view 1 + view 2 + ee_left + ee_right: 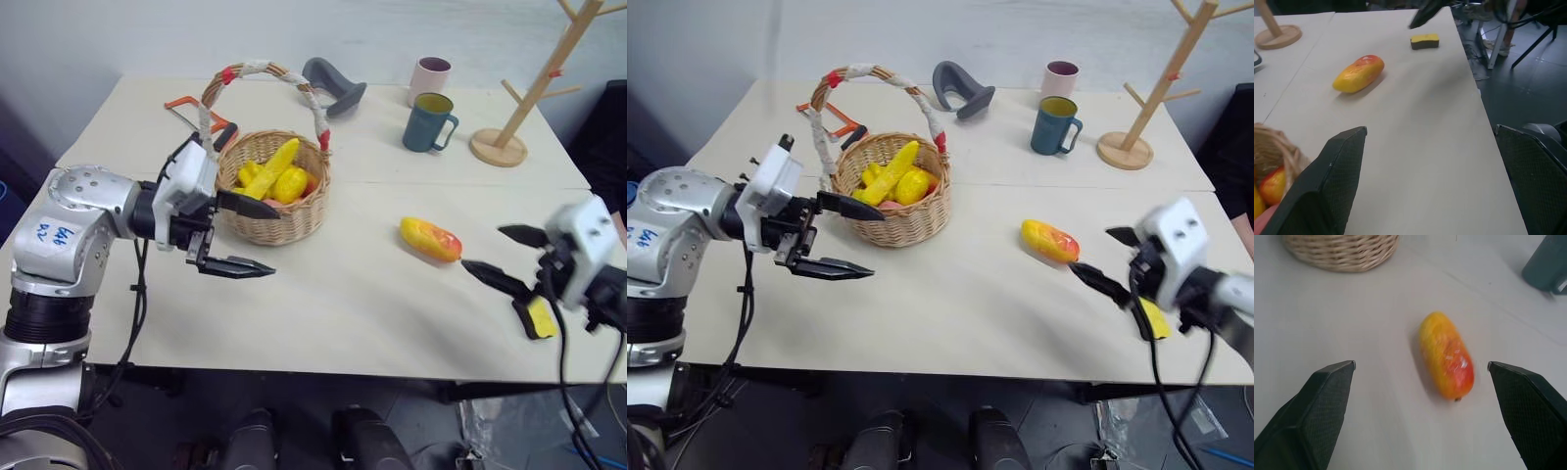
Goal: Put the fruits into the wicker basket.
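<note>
Wide pale table (323, 313) under everything. Toward its far left, the wicker basket (279, 211) standing upright, tall corded handle arched over it, banana (272, 168) and other yellow fruits (291, 183) lying inside. Just left of the basket and nearer the front edge, left gripper (247, 236) hanging above the table, pointing right, fingers spread wide, nothing between them, upper fingertip close by the basket's wall. Well right of the basket, right gripper (500, 257) low over the table, fingers also wide apart and empty, aimed at the mango. Beyond the basket to the right, blue mug (428, 121), with a pink cup (429, 78) behind it. Mango (430, 240) lying flat on the bare table, right of the basket, apart from it. Farther right still, small yellow-and-black block (538, 317) under the right gripper's arm.
</note>
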